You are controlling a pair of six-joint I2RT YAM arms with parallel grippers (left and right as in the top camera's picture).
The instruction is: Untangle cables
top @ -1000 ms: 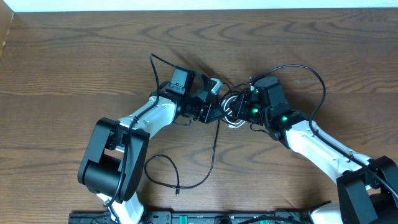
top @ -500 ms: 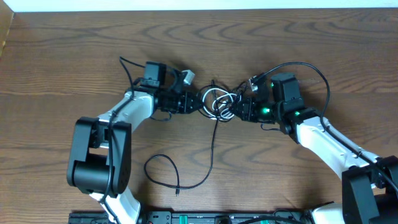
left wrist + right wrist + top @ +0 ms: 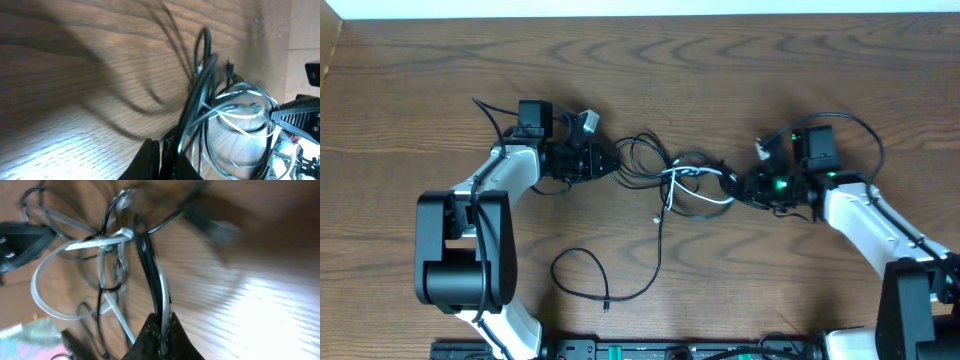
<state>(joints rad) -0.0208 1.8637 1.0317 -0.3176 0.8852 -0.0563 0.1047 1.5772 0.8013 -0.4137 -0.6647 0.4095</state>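
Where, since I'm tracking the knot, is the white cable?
Overhead, the white cable sits mid-table within the tangle, between the left pincer and right pincer.

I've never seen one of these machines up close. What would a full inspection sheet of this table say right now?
Surface: brown wood-grain table.
Job's things: knot of black and white cables strung between the two claws; one black cable trails down into a loose loop.
Clutter: nothing seen.
Claws: left claw shut on the cables; right claw shut on the cables.
Cables: arm wiring arches over the right arm, apart from the knot.
Surroundings: white strip along the far edge; black rail at the near edge.
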